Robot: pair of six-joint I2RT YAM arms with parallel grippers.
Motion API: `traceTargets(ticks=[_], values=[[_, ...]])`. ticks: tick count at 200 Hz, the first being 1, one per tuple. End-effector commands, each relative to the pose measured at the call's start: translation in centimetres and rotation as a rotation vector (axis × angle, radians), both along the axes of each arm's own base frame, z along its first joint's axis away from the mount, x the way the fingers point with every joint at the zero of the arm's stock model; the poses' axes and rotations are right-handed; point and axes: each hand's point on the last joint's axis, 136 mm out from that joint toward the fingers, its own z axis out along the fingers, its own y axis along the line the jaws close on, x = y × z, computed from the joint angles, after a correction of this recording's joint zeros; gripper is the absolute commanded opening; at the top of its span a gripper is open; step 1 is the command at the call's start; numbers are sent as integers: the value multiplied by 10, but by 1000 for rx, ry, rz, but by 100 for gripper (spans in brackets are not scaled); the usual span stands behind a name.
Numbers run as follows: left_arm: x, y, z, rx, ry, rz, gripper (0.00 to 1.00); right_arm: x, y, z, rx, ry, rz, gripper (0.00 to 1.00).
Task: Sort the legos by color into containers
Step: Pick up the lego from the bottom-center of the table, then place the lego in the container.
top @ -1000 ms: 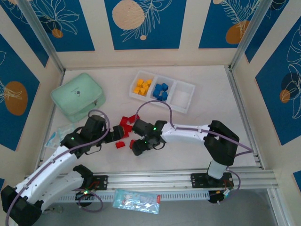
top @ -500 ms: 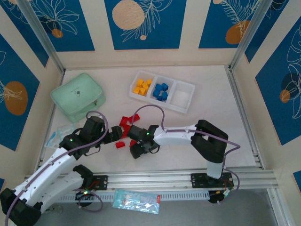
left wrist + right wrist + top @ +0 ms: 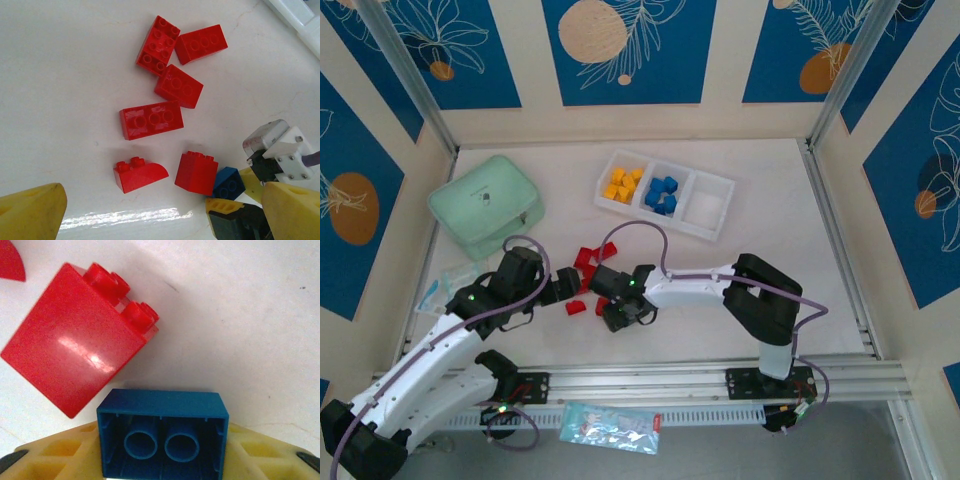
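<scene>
Two pincers, entered from the grip outward.

Right pincer (image 3: 162, 452): lower edge of the right wrist frame. Yellow pads (image 3: 60, 460) closing on both sides of a blue brick (image 3: 162, 407), its hollow underside toward the lens.

Red cube brick (image 3: 75, 340): upper left of the same frame, tilted, studs pointing to the upper right. Lower corner just beside the blue brick's top edge; touching or apart, cannot tell.

Left pincer (image 3: 162, 215): spread wide, one yellow fingertip in each lower corner of the left wrist frame, above the white table (image 3: 60, 75).

Five further red bricks (image 3: 151, 120): loose on the table in the left wrist frame. Three clustered at upper centre, one long piece at centre, one curved piece at lower centre, just left of the red cube.

Tray (image 3: 722, 236): upper centre of the top frame, well apart from both pincers. Yellow-orange bricks (image 3: 622, 183) in its left compartment, blue bricks (image 3: 662, 193) in the middle one.

Mint-green case (image 3: 485, 205): left of the tray, upper left of the table.

Printed packet (image 3: 610, 427): bottom centre of the top frame, below the rail.
</scene>
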Motion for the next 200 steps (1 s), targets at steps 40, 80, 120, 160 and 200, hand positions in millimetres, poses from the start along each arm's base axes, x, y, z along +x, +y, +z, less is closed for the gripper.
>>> traceTargets(ticks=[40,80,120,160,200], values=[[6,1,14,-4,-24,11,99,16,-4,43,93,-31,-43,41],[13,-12,23,-42,-45,-29,99,52,-34,75,124,-66,-133,41],[22,-23,30,-75,-72,-50,99,110,-68,96,117,-140,-233,42],[35,-40,33,-103,-81,-82,99,182,-90,110,116,-231,-305,42],[48,-56,37,-110,-82,-118,99,247,-102,110,106,-281,-333,42]])
